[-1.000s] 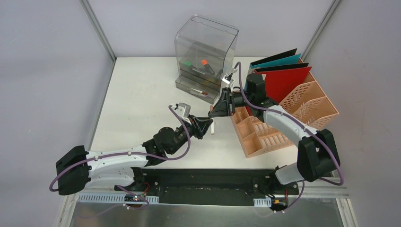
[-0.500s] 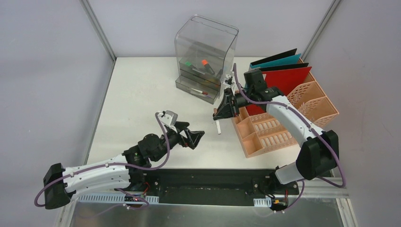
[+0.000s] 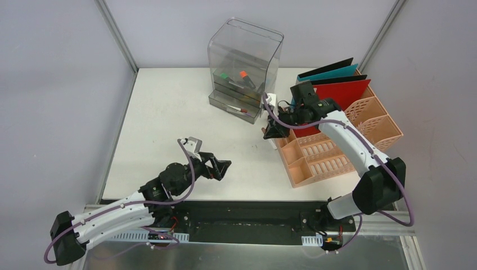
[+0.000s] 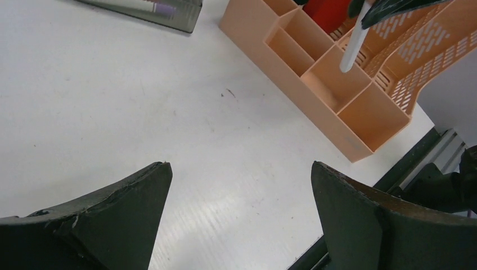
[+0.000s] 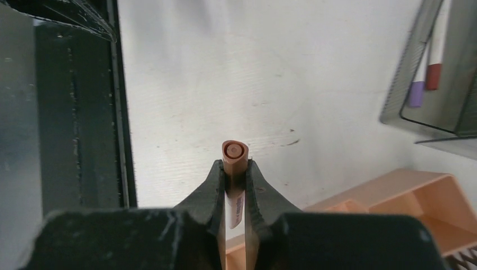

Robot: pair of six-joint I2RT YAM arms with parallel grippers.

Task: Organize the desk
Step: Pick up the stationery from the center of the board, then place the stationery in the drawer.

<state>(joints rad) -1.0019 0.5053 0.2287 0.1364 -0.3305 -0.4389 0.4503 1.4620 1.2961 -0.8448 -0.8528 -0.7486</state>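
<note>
Right wrist view: the right tool (image 5: 234,169) is seen closed tight on a marker (image 5: 234,152), its two fingers pressed against the sides of the peach-brown end, with the white barrel beyond it. In the left wrist view the same marker (image 4: 350,48) is shown hanging with its white end downward in front of the small compartments of the peach rack (image 4: 337,95); whether it is touching the rack cannot be told. In the top external view the right tool (image 3: 271,132) is placed at the far left corner of the rack (image 3: 315,160), near the clear drawer box (image 3: 244,56).

The left tool (image 4: 241,165) is spread wide and nothing is held between its fingers. It is seen in the top external view (image 3: 220,167) above the near middle of the tabletop (image 3: 163,118), well apart from the right tool.

The tabletop (image 4: 140,101) lies beneath both tools, and its bare left half extends to the grey wall. It is shown as flat and white, with faint scuffs and a few small dark marks (image 5: 225,73), and is bounded at the near side by a black edge.
</note>
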